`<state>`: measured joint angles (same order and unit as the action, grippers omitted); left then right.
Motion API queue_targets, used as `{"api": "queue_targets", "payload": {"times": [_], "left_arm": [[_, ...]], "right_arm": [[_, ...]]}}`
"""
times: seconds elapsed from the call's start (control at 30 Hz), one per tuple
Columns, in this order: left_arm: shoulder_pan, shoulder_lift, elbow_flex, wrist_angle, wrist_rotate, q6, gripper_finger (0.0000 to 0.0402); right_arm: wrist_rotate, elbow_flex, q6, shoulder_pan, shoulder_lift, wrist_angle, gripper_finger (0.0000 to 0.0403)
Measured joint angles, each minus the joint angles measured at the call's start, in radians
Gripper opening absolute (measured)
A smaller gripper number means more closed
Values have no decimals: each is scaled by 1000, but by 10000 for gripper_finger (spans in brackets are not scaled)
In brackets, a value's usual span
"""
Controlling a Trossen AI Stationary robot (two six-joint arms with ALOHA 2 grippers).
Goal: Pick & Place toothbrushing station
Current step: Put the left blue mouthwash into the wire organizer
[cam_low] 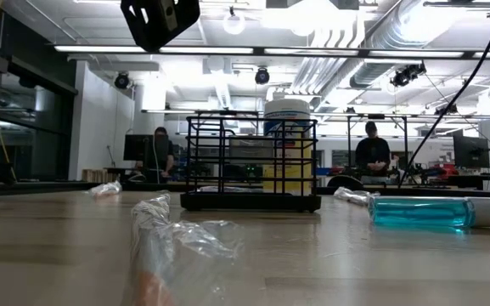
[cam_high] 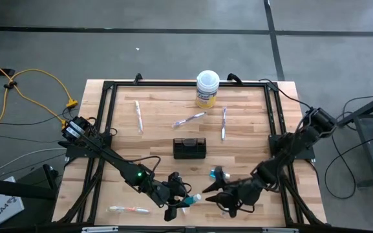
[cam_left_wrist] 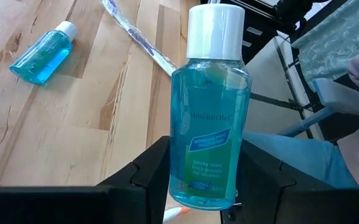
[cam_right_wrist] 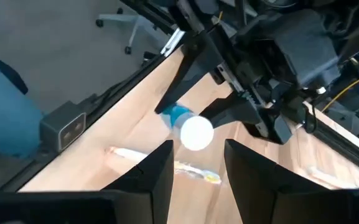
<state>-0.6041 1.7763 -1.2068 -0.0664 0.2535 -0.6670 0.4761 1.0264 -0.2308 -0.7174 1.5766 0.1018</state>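
Wooden table [cam_high: 251, 116] | left gripper [cam_high: 176, 202] near front edge, clenched on teal bottle [cam_left_wrist: 210, 118], cap toward right gripper [cam_high: 220, 197], whose fingers gape just beside it | holder [cam_high: 189, 148] mid-table, behind both, upright, nearer left

Overhead and table-level cameras share the holder [cam_high: 189, 148].

The teal bottle's [cam_left_wrist: 210, 118] label text is illegible.
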Motion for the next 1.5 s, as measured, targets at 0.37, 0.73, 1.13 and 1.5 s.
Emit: {"api": "queue_targets", "payload": {"times": [0.37,0.73,1.13,1.5], "left_arm": [[-3,0,0,0,0,0,143],[-4,0,0,0,0,0,143],[-3,0,0,1,0,0,143],[-3,0,0,0,0,-1,143]], "right_arm": [[-12,0,-2,3,-1,31,135],[-109,0,40,59,-1,67,135],[-138,0,55,60,0,70,135],[-164,0,140,52,0,95,181]]}}
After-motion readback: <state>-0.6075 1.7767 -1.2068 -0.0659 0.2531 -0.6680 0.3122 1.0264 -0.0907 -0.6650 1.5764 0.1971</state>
